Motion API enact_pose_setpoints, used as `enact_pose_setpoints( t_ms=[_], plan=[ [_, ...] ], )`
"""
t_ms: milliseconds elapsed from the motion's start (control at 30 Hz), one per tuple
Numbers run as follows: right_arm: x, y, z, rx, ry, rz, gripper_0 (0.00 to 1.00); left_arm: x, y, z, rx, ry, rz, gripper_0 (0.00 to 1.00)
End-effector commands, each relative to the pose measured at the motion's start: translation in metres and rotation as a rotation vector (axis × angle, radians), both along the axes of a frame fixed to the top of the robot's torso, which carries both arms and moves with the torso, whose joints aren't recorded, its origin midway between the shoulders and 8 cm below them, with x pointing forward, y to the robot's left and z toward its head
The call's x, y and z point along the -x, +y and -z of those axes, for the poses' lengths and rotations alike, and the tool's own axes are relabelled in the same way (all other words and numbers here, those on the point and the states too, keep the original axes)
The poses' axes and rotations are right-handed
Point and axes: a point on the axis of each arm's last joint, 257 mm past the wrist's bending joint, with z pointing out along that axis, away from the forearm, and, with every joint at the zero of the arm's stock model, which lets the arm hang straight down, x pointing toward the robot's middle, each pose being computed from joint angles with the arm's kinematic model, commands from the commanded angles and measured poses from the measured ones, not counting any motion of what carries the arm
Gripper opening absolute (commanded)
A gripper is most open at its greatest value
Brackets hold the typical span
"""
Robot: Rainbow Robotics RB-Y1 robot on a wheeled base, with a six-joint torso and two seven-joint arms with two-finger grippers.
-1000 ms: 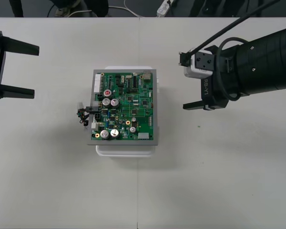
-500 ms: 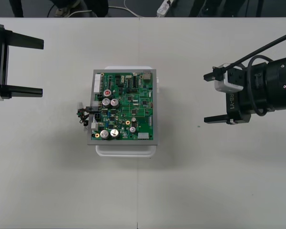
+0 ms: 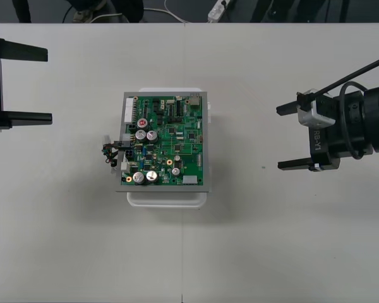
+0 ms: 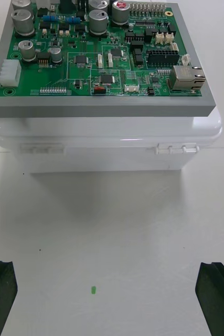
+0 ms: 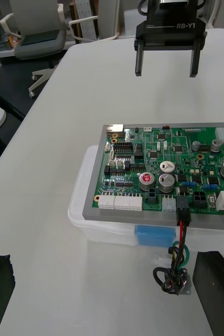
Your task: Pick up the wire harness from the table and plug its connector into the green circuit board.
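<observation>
The small wire harness with thin red, black and green wires [image 5: 179,252] hangs off the left edge of the green circuit board [image 3: 167,142]. Its small black plug [image 5: 183,216] looks pushed into the board's edge. The wires drop down from it to the round metal socket [image 5: 179,286], which lies on the plain light table [image 3: 271,240] just beside the white plastic base [image 3: 167,199] under the board. So the plugging part looks done, and the job now is, I think, to get away without spoiling it. The left gripper [image 3: 49,86] is far out at the left side of the table. Its black fingers are spread wide and hold nothing. The right gripper [image 3: 278,137] is out on the right side, well apart from the board, and its fingers are spread wide and hold nothing too. To do this well, each arm should go out to its own side and not pass over the board. The left one is on the side where the loose wires hang, so it should take care not to brush them, because a small tug could pull the plug loose.
</observation>
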Motion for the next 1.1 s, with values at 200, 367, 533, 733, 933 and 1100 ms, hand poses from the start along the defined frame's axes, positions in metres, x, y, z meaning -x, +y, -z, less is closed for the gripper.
enact_pose_setpoints(
  t_ms=[200, 367, 533, 733, 933, 1100],
  plan=[
    [-0.001, -0.013, -0.012, 0.039, -0.054, 0.006, 1.0, -0.005, 0.002, 0.011, -0.005, 0.043, -0.05, 1.0],
    [0.006, -0.006, -0.019, -0.018, 0.012, 0.026, 1.0, -0.006, 0.002, 0.013, -0.001, 0.056, -0.053, 1.0],
    [0.004, -0.005, -0.039, -0.07, 0.032, 0.059, 1.0, -0.008, 0.002, 0.034, -0.022, 0.125, -0.038, 1.0],
    [0.003, -0.013, -0.045, -0.045, 0.024, 0.066, 1.0, -0.006, 0.001, 0.043, -0.047, 0.152, -0.018, 1.0],
    [0.003, -0.018, -0.05, -0.018, 0.006, 0.059, 1.0, 0.0, -0.008, 0.052, -0.08, 0.167, 0.017, 1.0],
    [0.005, -0.021, -0.05, -0.002, -0.003, 0.047, 1.0, 0.004, -0.016, 0.054, -0.081, 0.172, 0.05, 1.0]
  ],
)
